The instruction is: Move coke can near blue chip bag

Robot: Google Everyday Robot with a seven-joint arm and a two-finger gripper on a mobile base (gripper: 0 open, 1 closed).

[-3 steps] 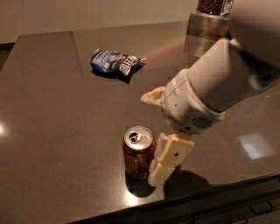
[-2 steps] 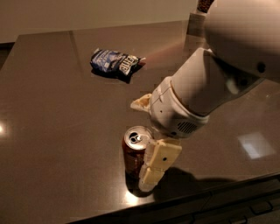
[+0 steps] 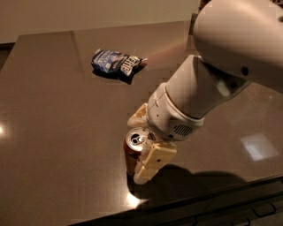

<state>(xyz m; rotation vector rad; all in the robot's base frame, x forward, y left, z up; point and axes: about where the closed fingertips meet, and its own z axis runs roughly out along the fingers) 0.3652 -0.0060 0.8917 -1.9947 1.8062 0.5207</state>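
Note:
The coke can (image 3: 132,154), red-brown with a silver top, stands upright on the dark table (image 3: 53,110) near its front edge. My gripper (image 3: 143,139) is down over it. One cream finger (image 3: 152,161) lies against the can's front right side and the other finger (image 3: 138,117) sits at its back rim, but the gripper is not yet shut on the can. The can rests on the table. The blue chip bag (image 3: 116,64) lies crumpled at the far middle of the table, well behind the can.
My large white arm (image 3: 221,66) fills the right half of the view and hides the table behind it. The table's front edge (image 3: 199,194) runs just below the can. A silver canister at the far back is mostly hidden behind the arm.
My gripper has moved left and down until its fingers came around the coke can and began to close on it. The can and the bag have not moved.

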